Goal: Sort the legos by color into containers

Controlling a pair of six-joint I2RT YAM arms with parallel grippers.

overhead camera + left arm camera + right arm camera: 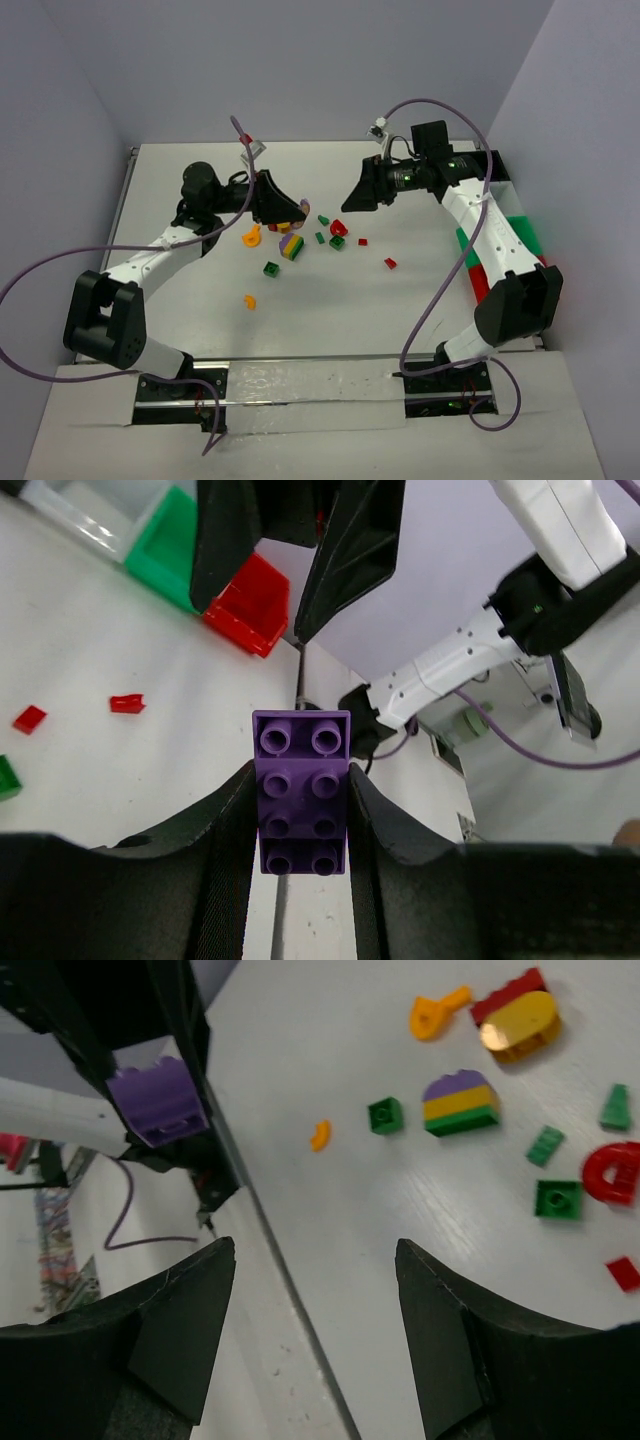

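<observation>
My left gripper [300,772] is shut on a purple brick [301,790], studs facing the camera, held above the table. The same brick [158,1106] shows in the right wrist view, pinched between black fingers. My right gripper [312,1250] is open and empty, facing the left gripper [297,207] across a short gap. Loose legos lie on the table below: a purple-yellow-green stacked block [291,245], orange pieces [252,237], green bricks [271,268] and red pieces [338,228]. The green container [165,545] and red container [250,605] stand side by side at the right edge.
A white bin [75,515] stands beside the green one. The right arm's white links [490,225] pass over the bins. Purple cables [440,285] hang from both arms. Grey walls close the table on three sides.
</observation>
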